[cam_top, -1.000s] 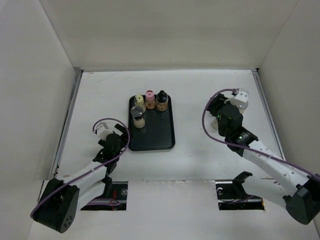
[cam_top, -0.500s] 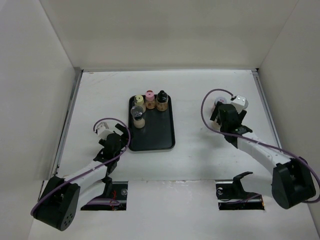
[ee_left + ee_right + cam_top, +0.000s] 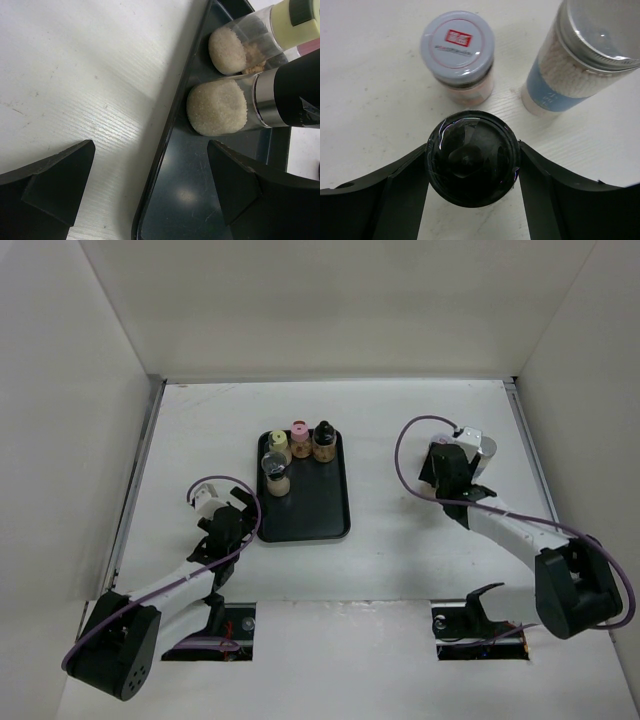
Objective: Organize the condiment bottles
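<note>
The left arm (image 3: pixel 172 585) and the right arm (image 3: pixel 506 530) are both made of slim white links joined by rounded black housings, and each one ends at the near side in a bigger black base joint (image 3: pixel 112 645). A thin purple cable (image 3: pixel 215 480) makes a loop at each wrist, next to a small white block (image 3: pixel 204 503) that is probably the camera housing. The fingers (image 3: pixel 50 180) are matte black wedges with flat faces and bevelled edges.

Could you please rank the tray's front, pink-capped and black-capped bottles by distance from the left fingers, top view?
1. front bottle, tray's left side.
2. pink-capped bottle, back row, middle.
3. black-capped bottle, back row, right.
</note>
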Controlling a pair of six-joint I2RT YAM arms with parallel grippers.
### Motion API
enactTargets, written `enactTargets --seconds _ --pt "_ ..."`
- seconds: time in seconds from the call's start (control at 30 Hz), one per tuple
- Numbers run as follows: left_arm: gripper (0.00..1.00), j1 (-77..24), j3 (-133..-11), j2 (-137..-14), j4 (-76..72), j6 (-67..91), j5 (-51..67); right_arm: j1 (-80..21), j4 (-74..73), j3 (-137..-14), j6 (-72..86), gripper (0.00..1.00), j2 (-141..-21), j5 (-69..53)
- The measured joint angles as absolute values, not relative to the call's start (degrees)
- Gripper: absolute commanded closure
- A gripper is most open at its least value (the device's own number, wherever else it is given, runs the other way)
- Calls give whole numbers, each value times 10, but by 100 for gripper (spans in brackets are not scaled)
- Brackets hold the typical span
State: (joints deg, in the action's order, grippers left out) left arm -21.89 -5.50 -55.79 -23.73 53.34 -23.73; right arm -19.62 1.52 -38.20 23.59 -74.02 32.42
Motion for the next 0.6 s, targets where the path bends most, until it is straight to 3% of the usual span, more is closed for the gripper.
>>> enactTargets --seconds 0.3,0.6 --pt "0 -220 -55 -564 -244 533 -237 -376 10 -465 230 46 -717 338" --pt "0 -219 -55 -551 -241 533 -236 -490 74 -665 211 45 -960 307"
